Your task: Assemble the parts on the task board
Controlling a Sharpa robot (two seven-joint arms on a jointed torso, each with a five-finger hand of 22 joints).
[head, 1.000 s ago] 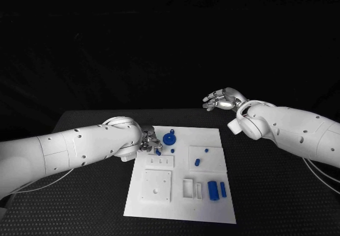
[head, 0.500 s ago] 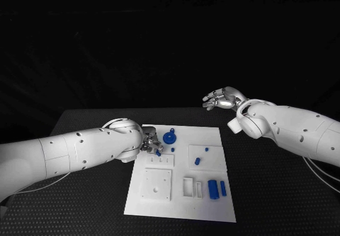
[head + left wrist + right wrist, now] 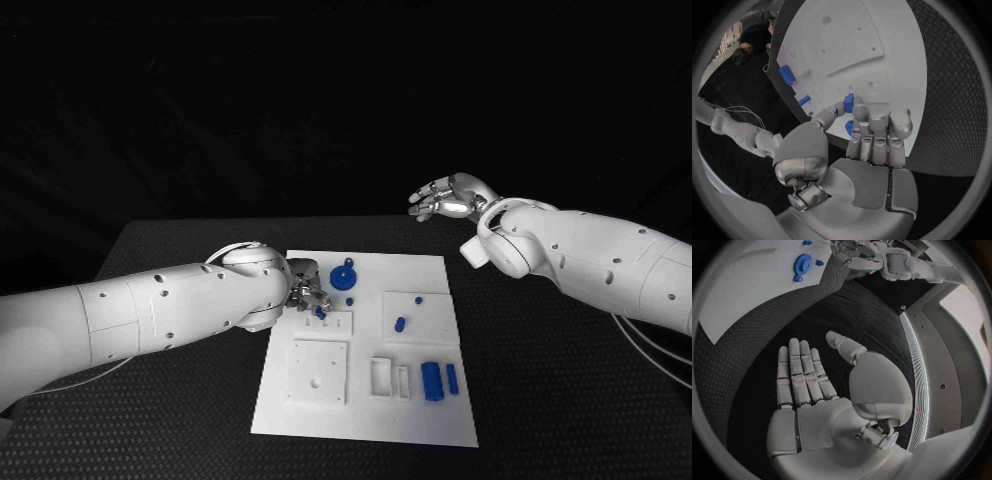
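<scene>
The white task board [image 3: 361,420] lies in the middle of the black table. My left hand [image 3: 304,290] hovers over its far left part and pinches a small blue part [image 3: 849,101] between thumb and fingertip, just above a white slotted block [image 3: 330,322]. A round blue wheel-like part [image 3: 345,279] stands beside that hand. Two small blue pieces [image 3: 401,325] sit on a raised square plate, and two blue cylinders [image 3: 440,380] lie near the board's right front. My right hand [image 3: 450,198] is raised beyond the board's far right corner, its fingers [image 3: 798,375] loosely bent and holding nothing.
A white square plate with holes [image 3: 317,375] and a white frame [image 3: 387,380] occupy the board's front half. Black table surface [image 3: 562,400] stretches to the board's right and left. The right wrist view looks down on the board [image 3: 748,290] with the wheel-like part [image 3: 802,264].
My left hand has crept slightly towards the slotted block with the blue part still in its pinch. The right hand stays raised in nearly the same place.
</scene>
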